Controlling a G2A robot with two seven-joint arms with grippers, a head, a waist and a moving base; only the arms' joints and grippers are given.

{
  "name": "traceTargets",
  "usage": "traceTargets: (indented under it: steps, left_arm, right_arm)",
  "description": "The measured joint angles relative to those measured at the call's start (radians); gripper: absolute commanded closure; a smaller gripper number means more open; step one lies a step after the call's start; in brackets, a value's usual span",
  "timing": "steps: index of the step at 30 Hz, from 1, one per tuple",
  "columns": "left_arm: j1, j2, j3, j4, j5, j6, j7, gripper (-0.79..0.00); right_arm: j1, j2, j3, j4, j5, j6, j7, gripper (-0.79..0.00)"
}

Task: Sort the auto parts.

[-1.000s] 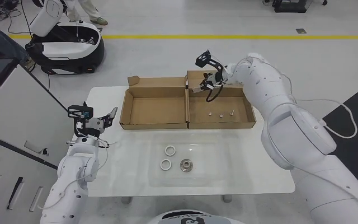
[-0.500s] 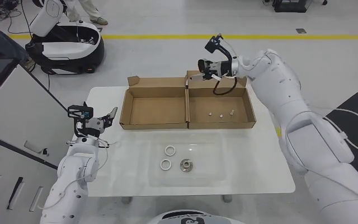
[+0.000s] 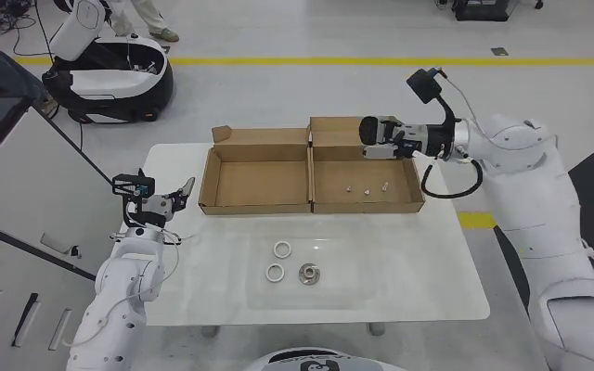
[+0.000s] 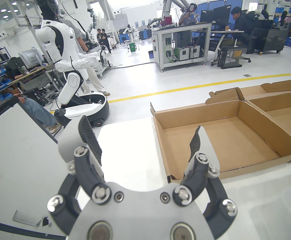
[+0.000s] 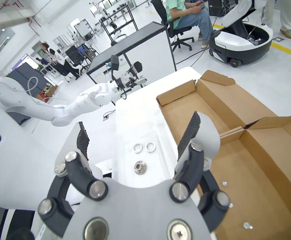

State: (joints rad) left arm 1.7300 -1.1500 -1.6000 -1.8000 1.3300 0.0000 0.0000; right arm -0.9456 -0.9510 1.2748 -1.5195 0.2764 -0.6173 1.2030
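Right gripper [image 3: 365,132], ribbed pads apart, hangs over the right cardboard box's [image 3: 417,191] far side. Left gripper [image 4: 141,122], likewise apart, sits near the white table's [image 3: 418,269] left edge. Two metal rings [image 3: 281,249] and a flanged hub [image 3: 307,273] lie mid-table.

Pale floor [image 3: 278,32] w/ yellow line [image 3: 325,61]; black-top table [image 5: 127,48], office chair [image 5: 159,11] behind.

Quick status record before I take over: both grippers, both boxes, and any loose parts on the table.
left gripper: open, empty, at the table's left edge
right gripper: open, empty, over the far side of the right box
left box: no parts in it
right box: three small metal parts on its floor
loose on table: two white rings, one flanged metal part, in front of the boxes
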Motion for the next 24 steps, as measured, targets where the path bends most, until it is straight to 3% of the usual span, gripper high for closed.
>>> traceTargets:
  steps: [6, 15, 24]
  left_arm:
    - [0.0, 0.0, 0.0, 0.0, 0.0, 0.0, 0.0, -0.785]
    - [0.0, 0.0, 0.0, 0.0, 0.0, 0.0, 0.0, -0.785]
    - [0.0, 0.0, 0.0, 0.0, 0.0, 0.0, 0.0, -0.785]
  right_arm:
    - [-0.175, 0.06, 0.151, -0.101, 0.052, -0.004, -0.004, -0.785]
    - [-0.382, 0.124, 0.287, -0.179, 0.069, -0.059, -0.059, -0.785]
    - [-0.435, 0.152, 0.307, -0.191, 0.103, -0.092, -0.092, -0.785]
